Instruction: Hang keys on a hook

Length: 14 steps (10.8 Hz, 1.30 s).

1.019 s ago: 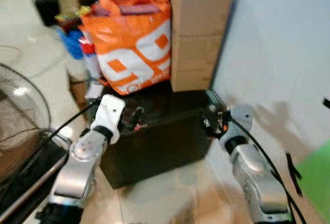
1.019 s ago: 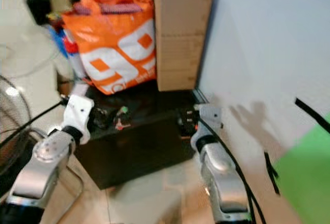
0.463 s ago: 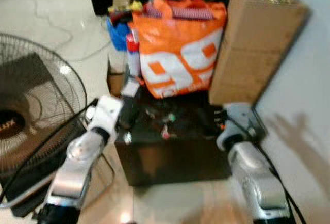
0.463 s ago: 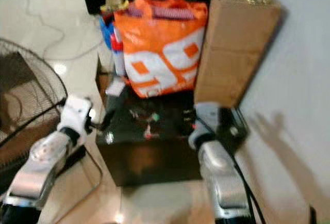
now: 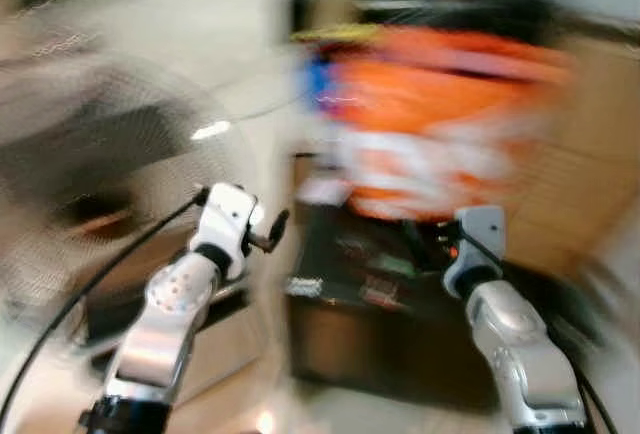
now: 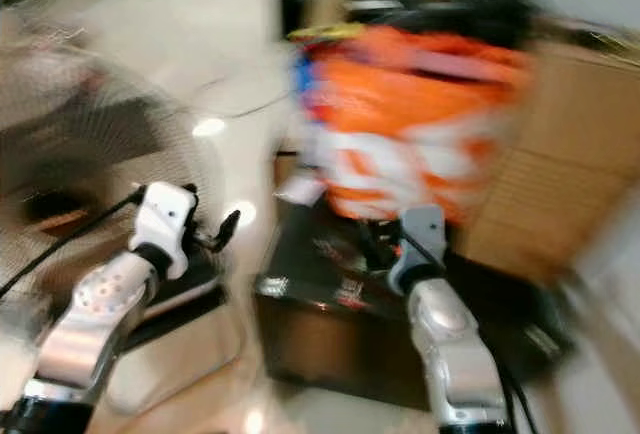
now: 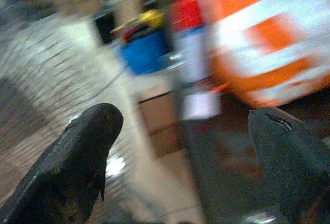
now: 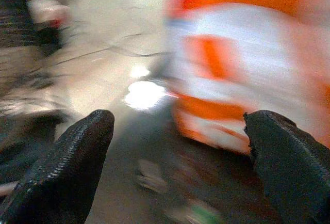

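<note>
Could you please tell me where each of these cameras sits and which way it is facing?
Left and right eye views: on the head, facing forward and down at the blurred orange bag and black box; both silver arms show.
Left wrist view: along the open left gripper toward the bag's left end and the floor.
Right wrist view: along the open right gripper toward the bag and box top.
All views share the orange bag.

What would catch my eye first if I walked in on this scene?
The big orange and white bag, blurred as the head camera swings, sits on a low black box in the middle. On the left stands a round wire fan. Both silver arms reach forward, the left gripper and right gripper with fingers spread wide and holding nothing.
</note>
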{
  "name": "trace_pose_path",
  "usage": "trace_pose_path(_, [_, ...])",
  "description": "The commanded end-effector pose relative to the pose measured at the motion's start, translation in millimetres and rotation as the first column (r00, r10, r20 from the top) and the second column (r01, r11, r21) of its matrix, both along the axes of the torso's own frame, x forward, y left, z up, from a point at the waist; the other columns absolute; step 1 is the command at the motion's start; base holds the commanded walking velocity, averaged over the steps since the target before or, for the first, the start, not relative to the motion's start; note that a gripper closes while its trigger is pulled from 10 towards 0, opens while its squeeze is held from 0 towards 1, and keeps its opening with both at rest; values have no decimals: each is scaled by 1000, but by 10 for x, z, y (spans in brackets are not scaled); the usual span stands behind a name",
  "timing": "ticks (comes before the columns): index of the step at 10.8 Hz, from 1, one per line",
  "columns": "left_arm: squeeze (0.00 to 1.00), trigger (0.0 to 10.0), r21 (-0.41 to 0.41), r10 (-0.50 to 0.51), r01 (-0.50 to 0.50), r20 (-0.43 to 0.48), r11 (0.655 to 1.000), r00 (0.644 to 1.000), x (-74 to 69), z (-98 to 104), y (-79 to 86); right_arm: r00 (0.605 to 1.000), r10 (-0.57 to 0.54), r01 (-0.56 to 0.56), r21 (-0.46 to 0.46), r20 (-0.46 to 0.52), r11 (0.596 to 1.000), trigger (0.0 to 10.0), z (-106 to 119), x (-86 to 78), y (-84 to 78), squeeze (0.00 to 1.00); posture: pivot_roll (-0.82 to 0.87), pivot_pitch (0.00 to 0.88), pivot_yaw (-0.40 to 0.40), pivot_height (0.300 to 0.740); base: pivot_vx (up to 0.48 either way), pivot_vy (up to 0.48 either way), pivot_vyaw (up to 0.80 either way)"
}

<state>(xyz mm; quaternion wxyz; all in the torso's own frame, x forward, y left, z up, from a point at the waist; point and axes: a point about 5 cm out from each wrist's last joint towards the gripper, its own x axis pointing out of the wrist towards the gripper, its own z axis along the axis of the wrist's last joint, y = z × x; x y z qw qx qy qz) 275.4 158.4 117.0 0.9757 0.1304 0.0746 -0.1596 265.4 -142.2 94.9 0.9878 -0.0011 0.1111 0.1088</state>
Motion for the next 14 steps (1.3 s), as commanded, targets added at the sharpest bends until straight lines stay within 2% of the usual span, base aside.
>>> trace_pose_path(1, [0,10000,2,-12,12,3,1000,1000,21,20,-36,1000,3,-3,-25,8,1000,10000,18,0,-55,1000,-28,0,-15,740,334,0,706])
trace_pose_path(3, [0,10000,11,-44,44,6,999,999,23,30,-71,1000,0,0,-55,3,998,10000,38,40,-161,1000,-37,0,-13,740,161,0,0])
trace_pose_path(5, [0,10000,17,-112,112,-11,994,994,16,13,-115,995,79,-87,-159,-56,984,10000,38,121,-232,996,-47,0,-17,740,0,0,0])
trace_pose_path(6, [0,10000,26,-142,143,-27,989,989,0,-12,-124,986,125,-144,-181,-113,973,10000,-22,128,-241,0,-51,0,-21,740,0,0,0])
trace_pose_path(7, [0,10000,29,-158,159,-38,987,987,-14,-27,-128,980,143,-169,-198,-139,965,10000,-49,128,-253,0,-56,0,-22,740,0,0,0])
trace_pose_path(9, [0,10000,46,-243,249,-113,967,963,-145,-148,-139,957,183,-247,-304,-223,920,10000,-107,175,-329,0,-72,0,-41,740,0,0,0])
trace_pose_path(10, [0,10000,42,-301,311,-155,950,941,-231,-187,-154,904,278,-387,-343,-325,856,10000,-221,139,-297,0,-72,0,-54,740,0,0,0])
trace_pose_path(12, [0,10000,13,-372,383,-213,923,903,-363,-237,-176,812,363,-531,-318,-457,786,10000,-393,44,-236,0,-98,0,-45,740,0,0,0])
trace_pose_path(14, [0,10000,-6,-453,472,-289,882,843,-502,-322,-228,733,381,-621,-323,-564,714,10000,-588,-18,-219,0,-123,0,-40,740,0,0,0])
